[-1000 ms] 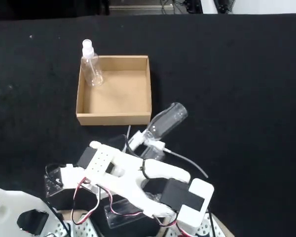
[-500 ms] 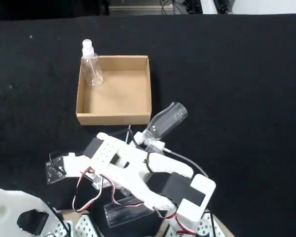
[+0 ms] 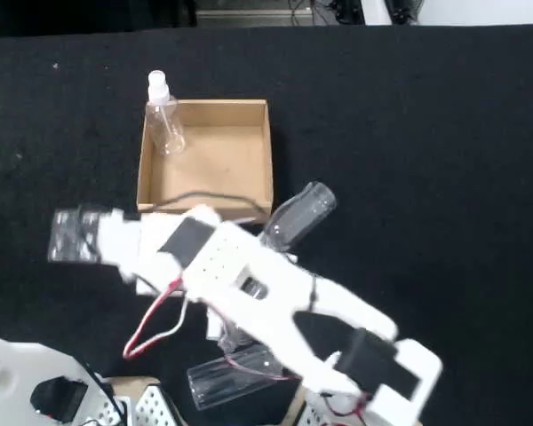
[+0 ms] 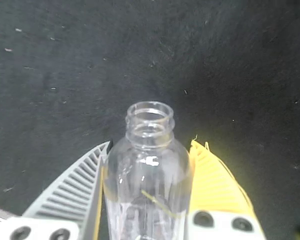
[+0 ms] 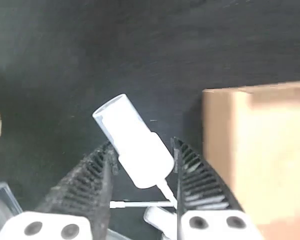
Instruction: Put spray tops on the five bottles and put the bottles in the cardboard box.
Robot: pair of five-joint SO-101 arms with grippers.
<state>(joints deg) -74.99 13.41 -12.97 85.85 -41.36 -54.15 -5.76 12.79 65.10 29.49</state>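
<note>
One finished bottle (image 3: 164,120) stands in the cardboard box (image 3: 268,151), while the left pincer (image 4: 151,147) clamps an open bottle (image 4: 147,185) and the right pincer (image 5: 142,145) clamps a spray top (image 5: 132,140), so four bottles seemingly remain.

A black table (image 3: 444,133) spreads wide; beyond its far edge sit tangled cables (image 3: 333,11) and a white patch (image 3: 480,9).
</note>
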